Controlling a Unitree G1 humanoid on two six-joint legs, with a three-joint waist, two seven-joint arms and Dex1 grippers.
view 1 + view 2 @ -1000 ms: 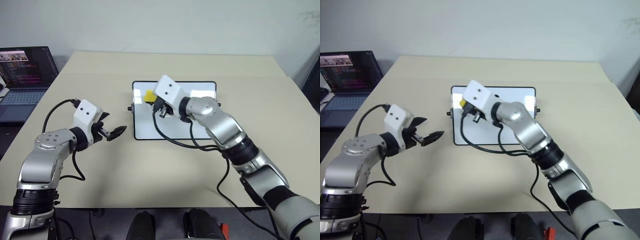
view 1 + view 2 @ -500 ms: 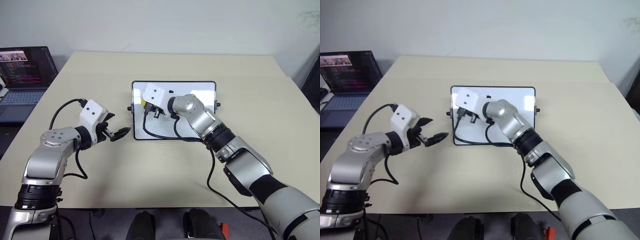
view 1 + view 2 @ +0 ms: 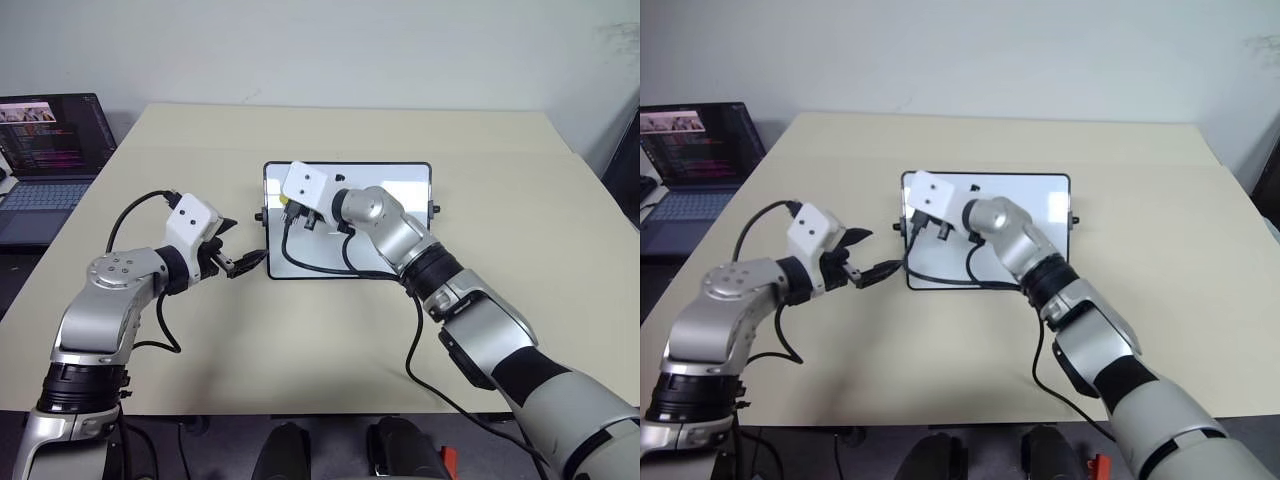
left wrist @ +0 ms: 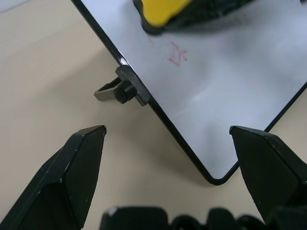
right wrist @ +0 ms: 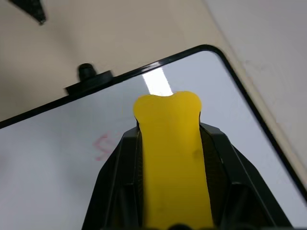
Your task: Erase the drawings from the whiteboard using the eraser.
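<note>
Left pincer (image 4: 168, 158), released, straddles the near-left corner of the whiteboard (image 4: 230, 91), mid-bench; it should clench on the frame to steady it. Right pincer (image 5: 170, 143), grasping the eraser (image 5: 170, 153), should press flat over the drawings (image 4: 176, 51). Since earlier, it has shifted toward the board's left edge.

Yellow eraser (image 5: 170, 153) over red-marked whiteboard (image 3: 400, 240)

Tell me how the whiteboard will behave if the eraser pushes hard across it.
The small glossy black-framed whiteboard lies flat, so tipping seems unlikely. It looks thin and light on the smooth beige table, so it may slide. The open left gripper at its corner could probably brace it.
</note>
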